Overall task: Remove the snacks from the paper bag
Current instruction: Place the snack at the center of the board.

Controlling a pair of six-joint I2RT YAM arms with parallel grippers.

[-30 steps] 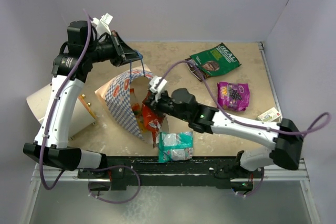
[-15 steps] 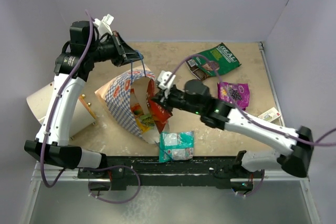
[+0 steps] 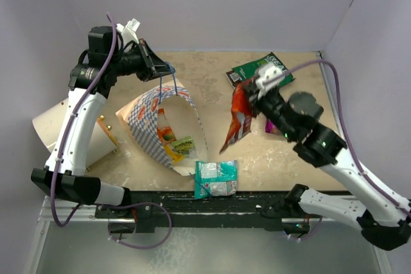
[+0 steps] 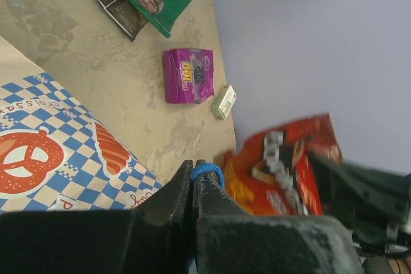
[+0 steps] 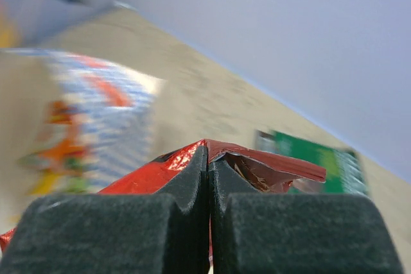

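The paper bag [image 3: 149,124] lies on its side with its mouth facing right and packets [image 3: 174,144] inside. My left gripper [image 3: 158,67] is shut on its blue cord handle [image 4: 207,171] and holds it up. My right gripper [image 3: 247,90] is shut on the top edge of an orange-red snack packet [image 3: 236,120] that hangs in the air right of the bag; the packet also shows in the right wrist view [image 5: 257,162]. A teal packet [image 3: 216,178], a green packet [image 3: 262,72] and a purple packet [image 4: 187,76] lie on the table.
A small white-green box [image 4: 223,101] lies near the purple packet. A white-and-tan round drum-like object [image 3: 54,126] stands left of the bag. Walls close the back and both sides.
My right gripper has pulled the orange-red packet out of the bag's mouth and lifted it up and to the right. The left gripper has kept hold of the handle.
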